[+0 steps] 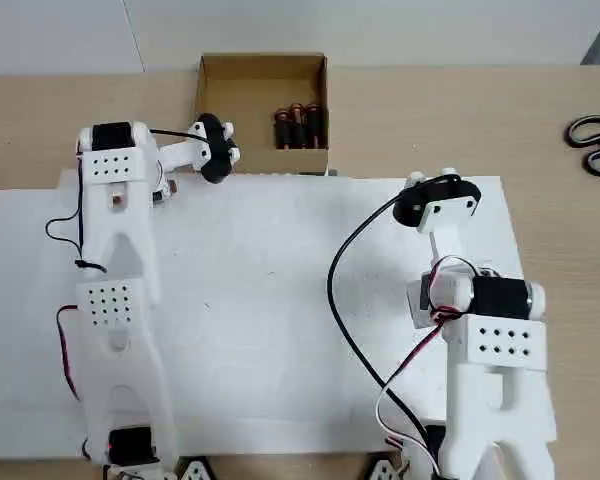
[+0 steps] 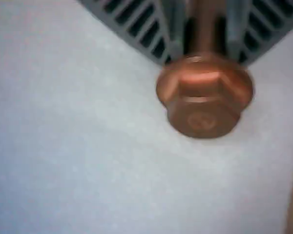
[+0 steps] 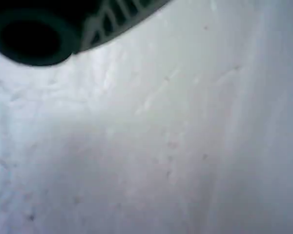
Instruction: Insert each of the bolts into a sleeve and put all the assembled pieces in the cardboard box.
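Item, left claw (image 2: 203, 29): we record its grey ribbed jaws closed on the shank of a copper bolt (image 2: 203, 95). The hexagonal flanged head faces the wrist camera, with the white sheet (image 1: 260, 300) behind it. In the high view this arm stands at the sheet's far left corner, just beside the front left corner of the cardboard box (image 1: 202, 90).

Item, right claw (image 1: 430, 185): we place it at the sheet's far edge, right of the box and well apart from the left claw. Its wrist view shows a black sleeve (image 3: 29, 39), open end toward the camera, held against a ribbed finger (image 3: 117, 19) above the sheet.

Item, cardboard box: open-topped, on the tabletop (image 1: 540, 110), touching the sheet's far edge. We count three assembled pieces (image 1: 300, 127), dark with copper ends, lying side by side in its front right corner.

Item, scissors (image 1: 595, 145): black-handled, on the tabletop at the far right.
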`<state>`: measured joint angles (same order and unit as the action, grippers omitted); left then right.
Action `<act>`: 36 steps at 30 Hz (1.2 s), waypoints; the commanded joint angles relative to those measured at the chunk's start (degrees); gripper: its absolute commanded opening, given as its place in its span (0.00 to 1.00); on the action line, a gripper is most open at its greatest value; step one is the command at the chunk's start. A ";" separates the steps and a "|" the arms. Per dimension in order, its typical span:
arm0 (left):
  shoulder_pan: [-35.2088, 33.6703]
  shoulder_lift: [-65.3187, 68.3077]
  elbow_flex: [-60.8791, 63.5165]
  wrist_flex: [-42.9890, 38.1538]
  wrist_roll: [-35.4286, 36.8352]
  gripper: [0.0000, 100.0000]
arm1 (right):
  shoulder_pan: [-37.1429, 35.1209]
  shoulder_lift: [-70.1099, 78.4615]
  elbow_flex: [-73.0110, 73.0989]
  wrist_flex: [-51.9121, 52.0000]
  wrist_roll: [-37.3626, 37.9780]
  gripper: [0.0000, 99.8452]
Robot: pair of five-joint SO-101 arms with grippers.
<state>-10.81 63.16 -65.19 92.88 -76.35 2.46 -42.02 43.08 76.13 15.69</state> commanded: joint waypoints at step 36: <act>11.08 -41.58 3.03 7.65 43.96 0.00 | -5.14 -1.54 -19.69 13.32 0.18 0.00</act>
<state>-1.67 31.69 -67.65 99.38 -38.99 -2.11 -42.02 27.60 86.95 15.69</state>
